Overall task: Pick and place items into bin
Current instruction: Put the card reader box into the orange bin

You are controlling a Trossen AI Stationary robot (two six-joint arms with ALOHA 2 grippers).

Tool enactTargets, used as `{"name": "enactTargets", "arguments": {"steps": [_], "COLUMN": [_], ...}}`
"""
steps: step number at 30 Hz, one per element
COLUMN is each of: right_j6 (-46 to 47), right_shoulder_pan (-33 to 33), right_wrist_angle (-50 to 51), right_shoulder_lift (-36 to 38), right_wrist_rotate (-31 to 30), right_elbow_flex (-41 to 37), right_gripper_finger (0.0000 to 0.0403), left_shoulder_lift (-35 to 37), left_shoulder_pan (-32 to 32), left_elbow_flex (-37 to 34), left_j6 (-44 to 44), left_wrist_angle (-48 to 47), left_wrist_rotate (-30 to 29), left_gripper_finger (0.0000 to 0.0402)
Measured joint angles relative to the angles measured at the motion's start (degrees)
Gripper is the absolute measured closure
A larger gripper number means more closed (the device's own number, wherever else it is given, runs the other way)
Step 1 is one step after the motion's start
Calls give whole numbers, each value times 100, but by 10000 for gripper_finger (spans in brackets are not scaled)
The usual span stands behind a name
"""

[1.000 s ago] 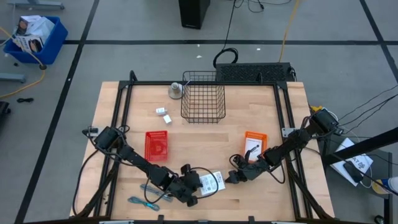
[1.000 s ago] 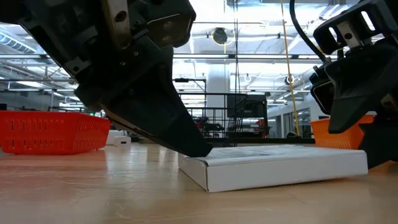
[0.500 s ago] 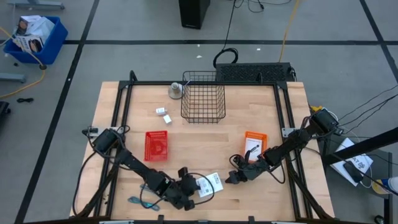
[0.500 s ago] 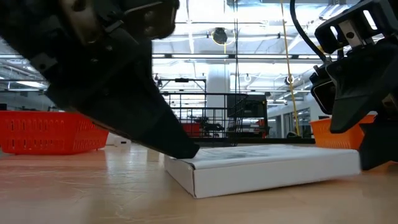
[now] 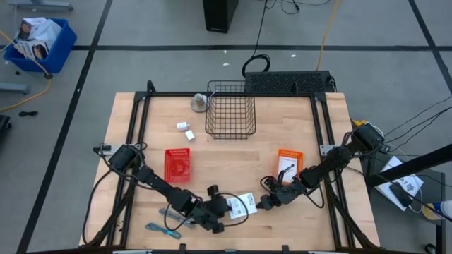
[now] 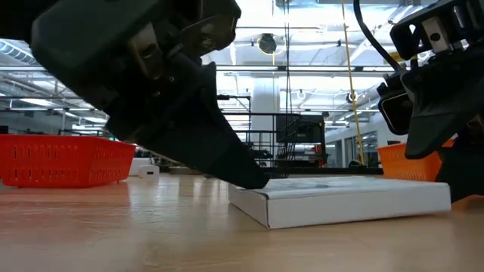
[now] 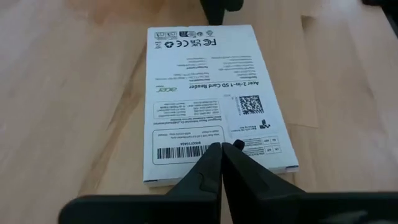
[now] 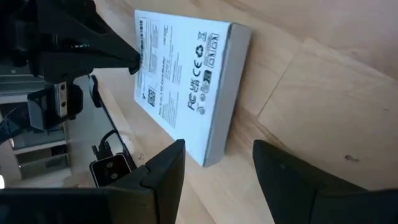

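Items for the bin lie scattered across the tabletop, and none appears to have gone in: the black wire basket at the far edge, roughly twelve o'clock, looks empty from above, so by all signs the job has barely begun. Nearest the front edge, about six o'clock, the white printed packet lies flat on the wood with both arms on it: the left claw has its fingers pressed together, tips resting on the packet's top face and gripping nothing, while the right claw stands spread at the packet's opposite end, its fingers straddling one corner, holding nothing. At about seven o'clock the teal-blue cord and a grey strip lie loose near the left arm. Farther back sit a red tray and an orange tray; what the orange one holds is hard to make out. Two tiny white blocks wait at about eleven o'clock, with a small round object, too small to identify, just beside the basket. From table height the left arm blocks much of the scene, but the packet's edge is clearly not lifted.
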State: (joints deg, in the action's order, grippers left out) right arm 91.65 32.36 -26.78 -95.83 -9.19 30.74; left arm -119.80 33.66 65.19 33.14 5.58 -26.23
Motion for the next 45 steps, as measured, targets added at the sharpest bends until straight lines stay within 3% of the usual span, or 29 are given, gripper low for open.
{"name": "enactTargets", "arguments": {"steps": [16, 33, 38, 45], "right_j6": [-161, -237, -387, -341], "right_shoulder_pan": [11, 37, 37, -3], "right_wrist_angle": [-38, -180, -789, -499], "right_shoulder_lift": [0, 0, -22, -72], "right_wrist_rotate": [-168, -255, -161, -118], "right_elbow_flex": [0, 0, -4, 181], "right_gripper_finger": [218, 218, 218, 218], "left_shoulder_lift": [255, 288, 310, 281], "left_shoulder_pan": [266, 297, 283, 262], "left_elbow_flex": [-12, -63, -362, -686], "left_j6": [-172, 565, 884, 912], "left_wrist_angle": [31, -420, -204, 410], "left_wrist_rotate": [-681, -481, -451, -322], "left_gripper_finger": [396, 388, 397, 395]}}
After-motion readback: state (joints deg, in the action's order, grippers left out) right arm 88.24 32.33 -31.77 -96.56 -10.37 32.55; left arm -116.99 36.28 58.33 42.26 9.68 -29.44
